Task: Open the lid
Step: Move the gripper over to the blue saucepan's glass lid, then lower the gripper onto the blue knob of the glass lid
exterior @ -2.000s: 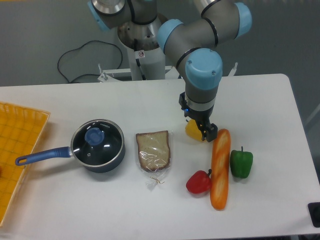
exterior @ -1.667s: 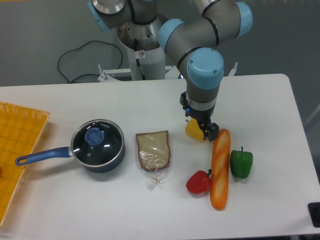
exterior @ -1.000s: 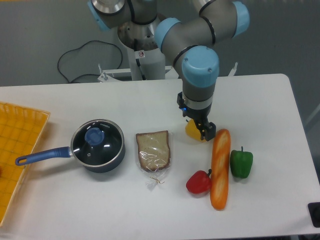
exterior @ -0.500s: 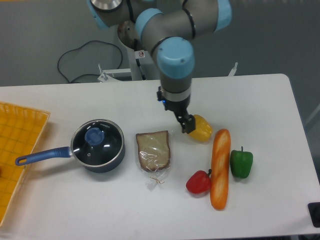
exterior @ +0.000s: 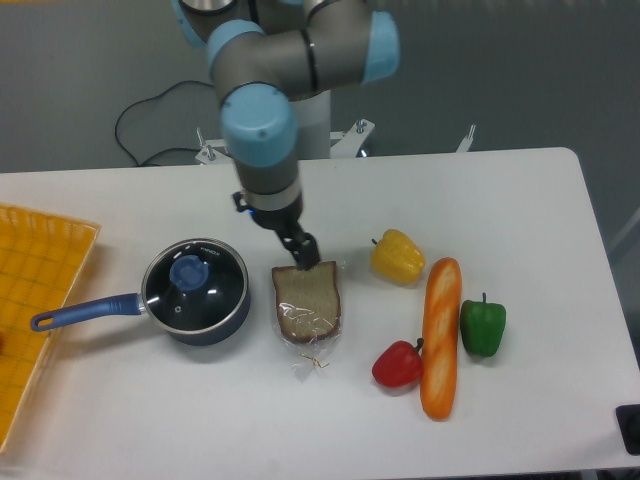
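A white surface (exterior: 520,200) stands before a grey floor, where a black cable (exterior: 150,115) loops beside the arm's base. The saucepan (exterior: 196,292) serves as landmark: its lid (exterior: 194,283) lies flat on it, closed, blue knob (exterior: 187,271) facing up; being round, the lid has no long axis, while the pan's blue handle (exterior: 85,310) runs out to the left. Left of the saucepan, an orange tray (exterior: 40,300) is cut off by the picture's edge. Right of it lies wrapped bread (exterior: 308,303), with the pincer (exterior: 304,251) at the bread's upper edge; its fingers are apart. Further right are a yellow pepper (exterior: 398,256), baguette (exterior: 439,335), red pepper (exterior: 398,366) and green pepper (exterior: 483,326).
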Action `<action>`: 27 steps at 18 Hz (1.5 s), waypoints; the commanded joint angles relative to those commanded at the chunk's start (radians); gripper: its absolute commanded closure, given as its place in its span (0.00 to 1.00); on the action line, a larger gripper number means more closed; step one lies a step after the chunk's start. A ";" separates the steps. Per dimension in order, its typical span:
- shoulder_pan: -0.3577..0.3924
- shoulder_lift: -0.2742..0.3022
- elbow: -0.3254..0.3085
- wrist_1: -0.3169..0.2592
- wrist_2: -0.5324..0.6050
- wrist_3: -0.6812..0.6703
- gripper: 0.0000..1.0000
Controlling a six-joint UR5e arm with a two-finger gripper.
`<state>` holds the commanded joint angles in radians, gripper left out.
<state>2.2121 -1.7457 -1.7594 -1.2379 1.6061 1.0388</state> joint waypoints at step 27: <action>-0.103 -0.043 -0.026 0.120 -0.094 -0.442 0.00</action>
<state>2.1092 -1.7886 -1.7856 -1.1183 1.5125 0.5967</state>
